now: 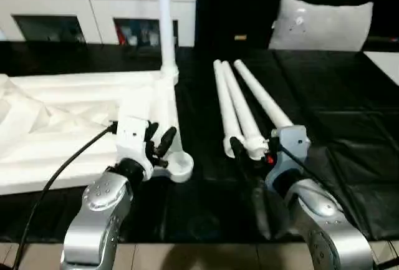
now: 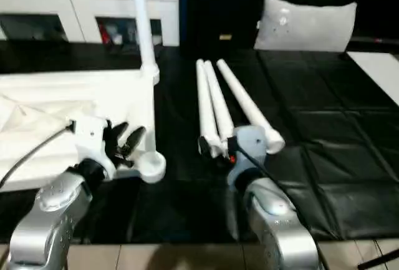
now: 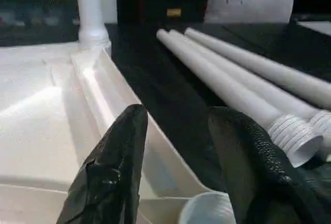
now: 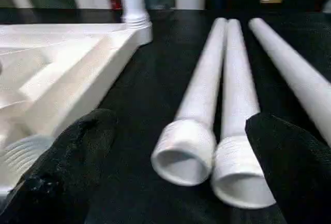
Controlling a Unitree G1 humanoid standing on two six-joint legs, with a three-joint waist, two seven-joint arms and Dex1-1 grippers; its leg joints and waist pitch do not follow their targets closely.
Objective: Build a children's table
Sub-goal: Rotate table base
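The white tabletop lies upside down on the left of the black table. One leg stands upright in its far right corner socket. The near right corner socket holds nothing. Three more legs lie side by side to the right, threaded ends toward me. My left gripper is open over the tabletop's right rim, just behind the near socket, holding nothing. My right gripper is open wide at the threaded ends of two loose legs, its fingers either side of them without touching.
A grey-white pillow-like bag sits at the back right. A white cabinet runs behind the table. A flat white board shows at the right edge. Crumpled white wrapping lies on the tabletop's left. A black cable trails from my left wrist.
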